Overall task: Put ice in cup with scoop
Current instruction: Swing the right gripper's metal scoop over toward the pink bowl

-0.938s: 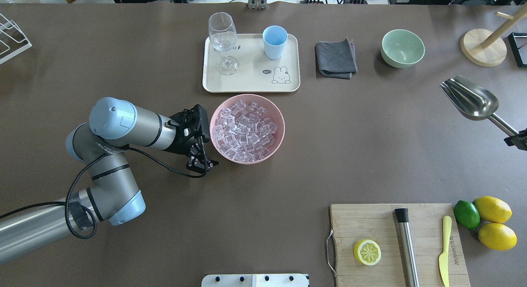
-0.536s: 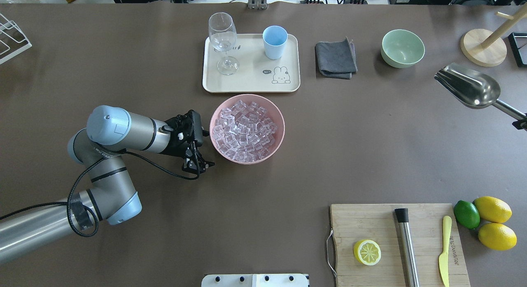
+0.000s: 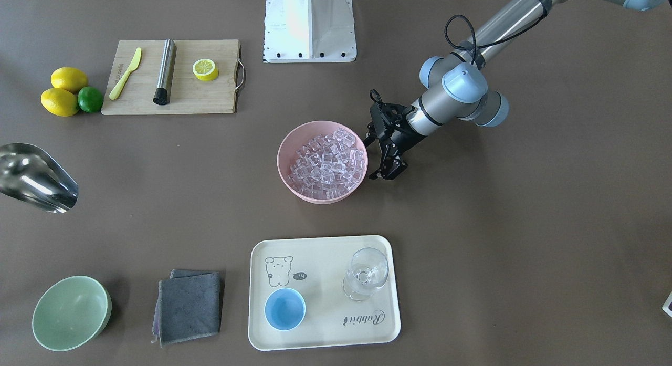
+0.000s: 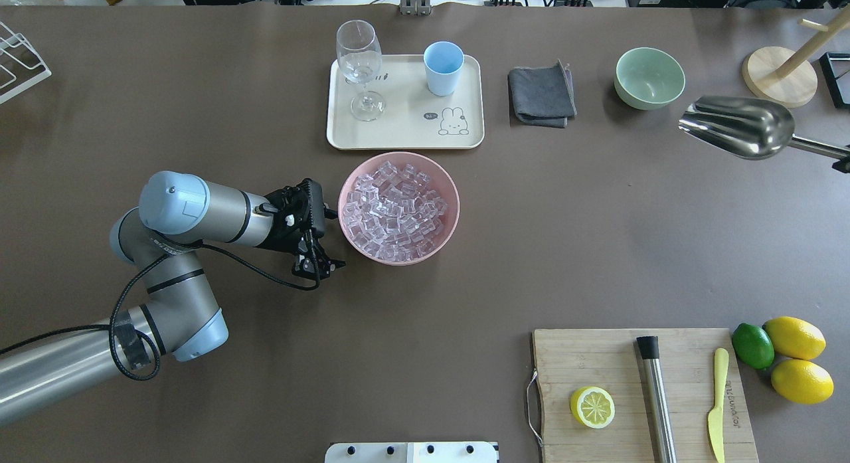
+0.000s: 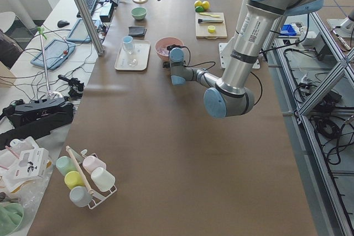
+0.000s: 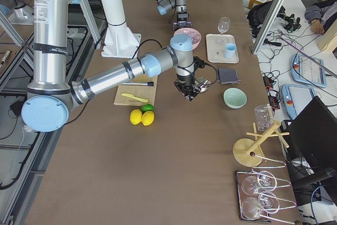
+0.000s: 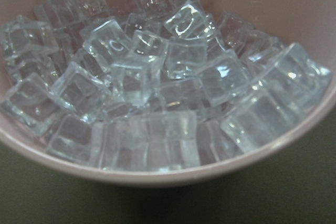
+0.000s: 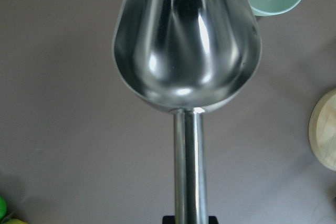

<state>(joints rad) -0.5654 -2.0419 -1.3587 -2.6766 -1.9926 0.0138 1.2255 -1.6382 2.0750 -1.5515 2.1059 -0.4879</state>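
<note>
The steel scoop (image 4: 740, 125) hangs empty above the table at the far right, trough pointing left, near the pale green bowl (image 4: 649, 78). My right gripper (image 4: 845, 159) is shut on its handle at the view's edge. The right wrist view shows the empty trough (image 8: 186, 40). The ice (image 4: 396, 210) fills a pink bowl (image 4: 398, 260) at mid table. My left gripper (image 4: 323, 262) is open and empty, just beside the bowl's left rim. The light-blue cup (image 4: 443, 66) stands upright and empty on the cream tray (image 4: 405, 127) behind the bowl.
A stemmed glass (image 4: 359, 64) stands on the tray left of the cup. A grey cloth (image 4: 541, 94) lies between tray and green bowl. A cutting board (image 4: 637, 390) with half lemon, steel cylinder and yellow knife sits front right, with lemons and a lime (image 4: 752, 345) beside it.
The scoop has moved further from the robot and left, turning until its trough points left. My left gripper has drawn back slightly from the pink bowl.
</note>
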